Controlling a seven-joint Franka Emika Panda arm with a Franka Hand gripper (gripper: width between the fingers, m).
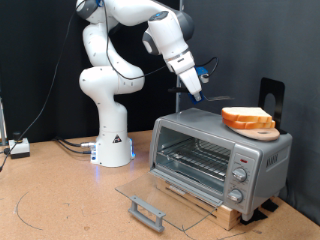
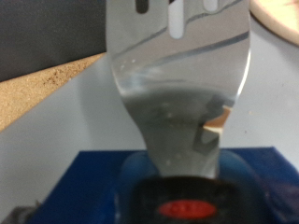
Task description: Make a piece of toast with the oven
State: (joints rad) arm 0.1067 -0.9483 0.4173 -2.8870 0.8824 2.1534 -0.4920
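The silver oven [image 1: 262, 152] stands on a wooden base with its glass door [image 1: 150, 190] dropped open and the wire rack [image 1: 195, 158] showing inside. Two stacked slices of bread lie on a round wooden board [image 1: 262, 130] on the oven's top, toward the exterior view's right. My gripper [image 1: 190, 78] hangs above the oven's top left corner, shut on a metal slotted spatula [image 1: 196, 95] with a black grip. In the wrist view the spatula blade [image 2: 177, 84] points over the grey oven top, and the board's edge [image 2: 277, 13] shows at one corner.
The door's grey bar handle [image 1: 146, 212] lies low on the table in front of the oven. Knobs [image 1: 239, 180] sit on the oven's right panel. A black stand [image 1: 272, 96] rises behind the oven. Cables and a small box [image 1: 17, 148] lie at the exterior view's left.
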